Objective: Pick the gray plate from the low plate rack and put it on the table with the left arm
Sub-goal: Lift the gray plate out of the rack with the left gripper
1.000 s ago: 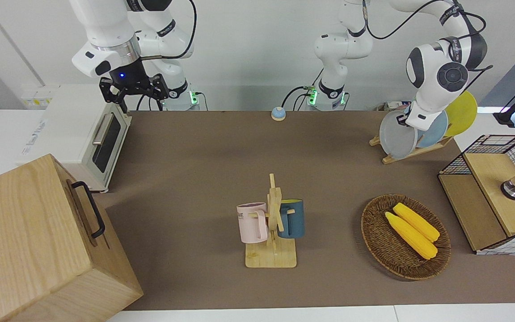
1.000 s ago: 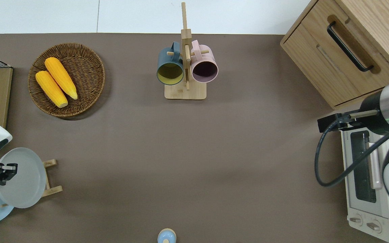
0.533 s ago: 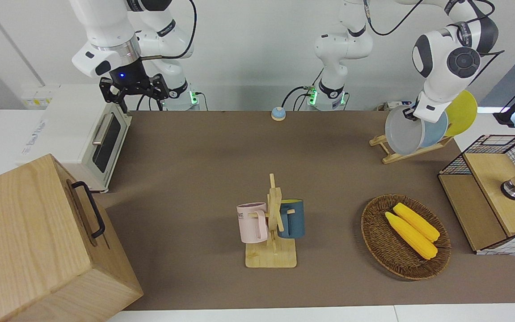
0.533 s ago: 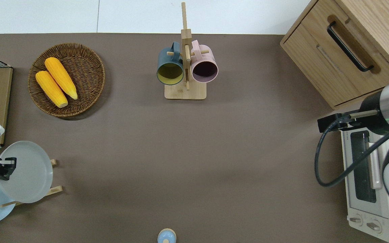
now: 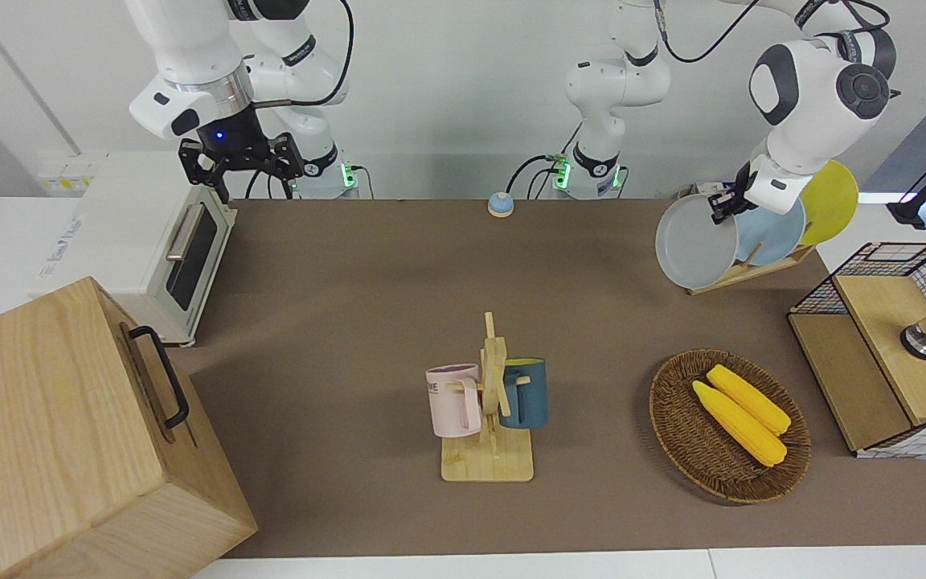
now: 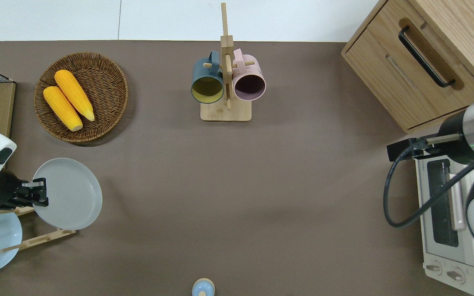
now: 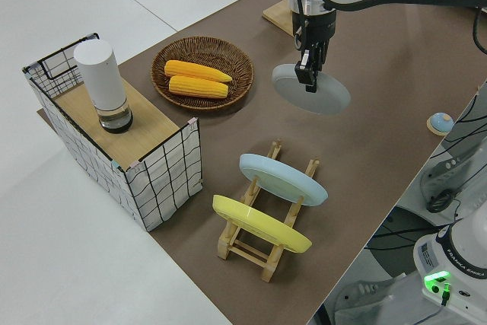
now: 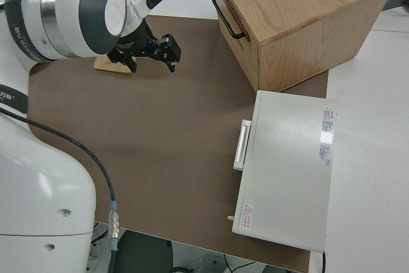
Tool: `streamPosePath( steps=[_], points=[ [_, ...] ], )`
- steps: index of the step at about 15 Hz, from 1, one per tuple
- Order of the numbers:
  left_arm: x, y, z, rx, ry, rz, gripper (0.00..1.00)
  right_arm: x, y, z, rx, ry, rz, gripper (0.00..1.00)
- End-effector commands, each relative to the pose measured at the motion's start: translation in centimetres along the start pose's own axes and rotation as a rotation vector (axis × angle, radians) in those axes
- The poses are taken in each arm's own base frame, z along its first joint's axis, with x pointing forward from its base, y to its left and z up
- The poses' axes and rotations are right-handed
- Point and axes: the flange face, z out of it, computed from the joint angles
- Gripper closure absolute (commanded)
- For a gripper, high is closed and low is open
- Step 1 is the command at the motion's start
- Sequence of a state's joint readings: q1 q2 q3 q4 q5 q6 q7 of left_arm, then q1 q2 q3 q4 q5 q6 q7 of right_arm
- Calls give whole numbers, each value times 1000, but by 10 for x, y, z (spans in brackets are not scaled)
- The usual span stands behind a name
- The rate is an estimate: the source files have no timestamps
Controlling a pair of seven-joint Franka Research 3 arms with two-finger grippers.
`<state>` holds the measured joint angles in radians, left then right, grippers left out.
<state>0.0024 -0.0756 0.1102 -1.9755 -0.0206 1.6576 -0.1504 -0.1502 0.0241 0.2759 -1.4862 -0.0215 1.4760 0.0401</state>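
The brown desk [image 6: 237, 185] carries a low plate rack [image 7: 262, 237] at the left arm's end. The left arm [image 5: 817, 88] holds the gray plate [image 6: 67, 193] tilted in the air, clear of the rack, over bare desk beside it. The left end effector [image 6: 35, 194] is clamped on the plate's rim. The right arm is parked.

front and overhead views share the whole table [image 6: 261, 172]; side views seem closer.
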Motion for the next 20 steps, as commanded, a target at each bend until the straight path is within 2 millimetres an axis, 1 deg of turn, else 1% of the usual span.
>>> streamPosePath(
  steps=[1, 3, 4, 5, 8, 11, 14, 16, 18, 20],
  points=[
    [-6, 10, 24, -58, 36, -18, 1000, -2, 1, -4, -2, -2, 14, 17],
    [-8, 13, 41, -74, 52, -30, 1000, -2, 1, -4, -2, -2, 14, 17],
    [-12, 20, 48, -72, 65, -24, 1000, -2, 1, -4, -2, -4, 14, 17],
    [-14, 22, 57, -72, 77, -28, 1000, -2, 1, -4, -2, -4, 14, 17],
    [-21, 19, 75, -75, 94, -32, 1000, -2, 1, -4, -2, -2, 14, 17],
    [-22, 19, 90, -65, 68, -33, 1000, -2, 1, -4, -2, -2, 14, 17],
    [-20, 21, 99, -58, 61, -31, 1000, -2, 1, -4, -2, -2, 14, 17],
    [-19, 28, 105, -44, 55, -39, 1000, -2, 1, -4, -2, -2, 14, 17],
    [-10, 38, 122, -35, 49, -69, 1000, -2, 1, -4, -2, -4, 14, 17],
    [-5, 45, 137, -19, 43, -56, 1000, -2, 1, -4, -2, -2, 14, 17]
  ],
)
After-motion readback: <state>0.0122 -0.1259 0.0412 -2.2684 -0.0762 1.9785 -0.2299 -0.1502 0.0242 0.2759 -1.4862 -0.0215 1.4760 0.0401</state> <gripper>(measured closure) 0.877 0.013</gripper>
